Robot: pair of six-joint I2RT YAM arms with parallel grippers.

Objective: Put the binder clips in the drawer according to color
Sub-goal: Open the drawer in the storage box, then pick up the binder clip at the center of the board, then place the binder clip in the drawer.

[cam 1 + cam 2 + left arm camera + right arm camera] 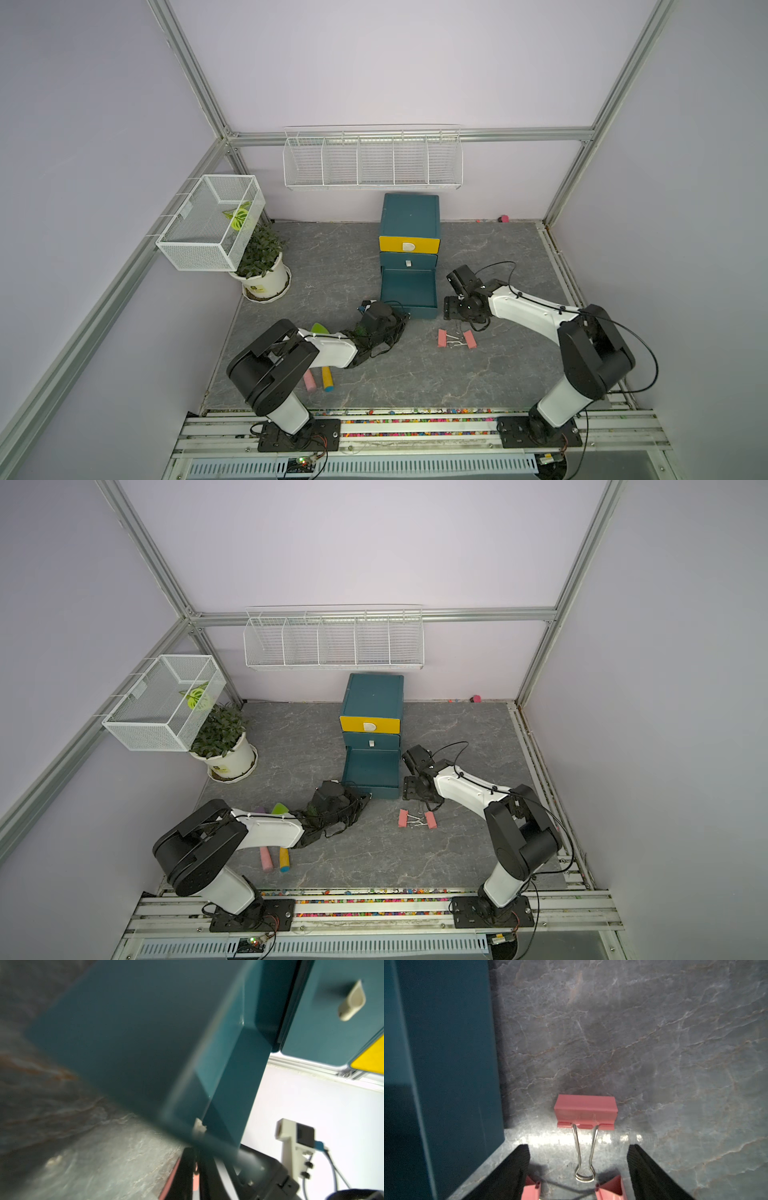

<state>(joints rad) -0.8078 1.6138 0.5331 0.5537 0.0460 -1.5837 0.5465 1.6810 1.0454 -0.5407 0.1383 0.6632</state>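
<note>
My right tool (578,1147) hangs with its fingers spread wide just off the right side of the drawer (409,216), whose lowest compartment (409,311) stands pulled out. A pink binder clip (585,1108) lies flat on the desk (654,1043) close beside the drawer, its wire handle reaching into the gap between the fingers without touching either. A second pink clip (441,337) and a third pink clip (470,339) lie handle to handle slightly further out from the drawer's front, while my left tool (196,1157) sits at the pulled-out compartment's front left corner, and I cannot tell whether it is spread or pressed together.
</note>
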